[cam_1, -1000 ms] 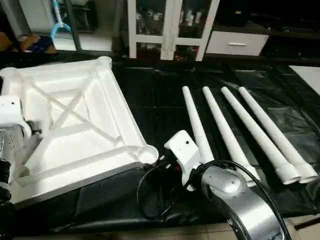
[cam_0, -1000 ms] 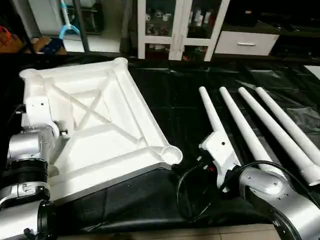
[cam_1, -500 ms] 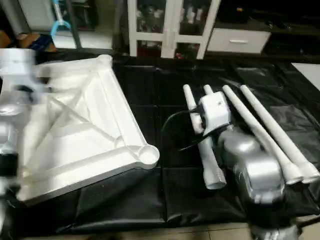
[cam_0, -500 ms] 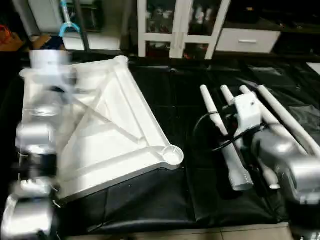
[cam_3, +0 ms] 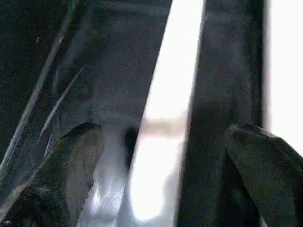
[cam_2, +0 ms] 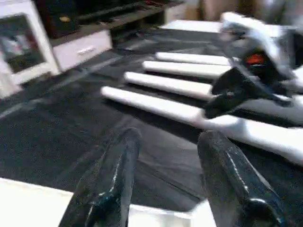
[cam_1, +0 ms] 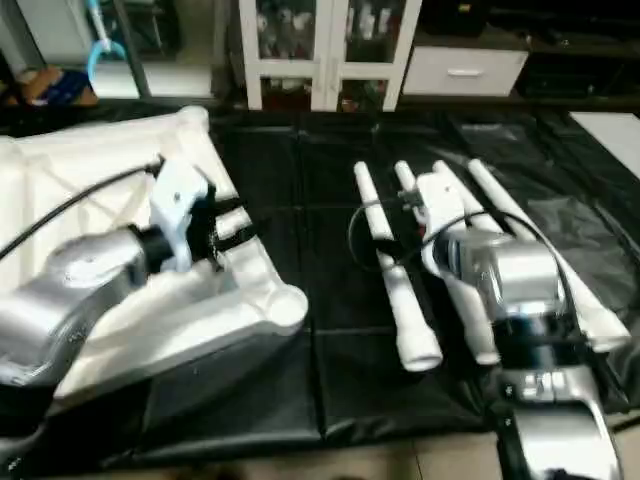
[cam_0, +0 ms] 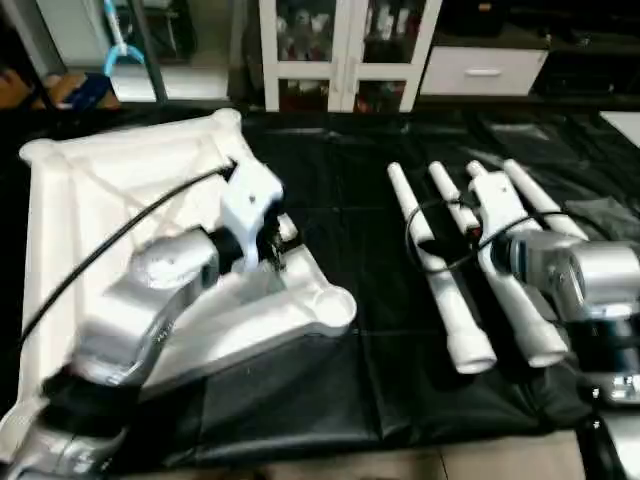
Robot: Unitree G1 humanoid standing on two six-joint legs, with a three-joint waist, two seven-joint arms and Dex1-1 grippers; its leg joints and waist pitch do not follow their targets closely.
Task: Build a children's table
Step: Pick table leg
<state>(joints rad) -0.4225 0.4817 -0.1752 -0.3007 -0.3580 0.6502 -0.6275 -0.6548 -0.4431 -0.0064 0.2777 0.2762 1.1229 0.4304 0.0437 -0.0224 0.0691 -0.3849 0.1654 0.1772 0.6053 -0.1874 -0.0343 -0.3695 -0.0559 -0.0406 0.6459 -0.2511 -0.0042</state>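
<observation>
The white tabletop [cam_0: 75, 200] lies underside up on the left of the black cover, ribs showing. My left arm reaches across it. The left gripper [cam_0: 282, 234] hangs over the tabletop's right rim, open with nothing between its fingers [cam_2: 118, 170]. Four white legs [cam_0: 432, 270] lie side by side on the right. My right gripper [cam_3: 163, 130] is down over them, open, its fingers [cam_3: 75, 156] wide apart on either side of one leg [cam_3: 165, 94]. The left wrist view shows the right gripper [cam_2: 232, 92] above the legs [cam_2: 165, 106].
The black cover [cam_0: 340, 190] spreads over the whole work surface, and its front edge [cam_0: 400, 445] runs along the bottom. A white glass-door cabinet [cam_0: 340, 50] and a white drawer unit [cam_0: 480, 72] stand behind. A black cable [cam_0: 110, 250] trails along my left arm.
My left arm has swung from the tabletop's left side across to its right rim. My right arm has moved from the front edge up over the legs.
</observation>
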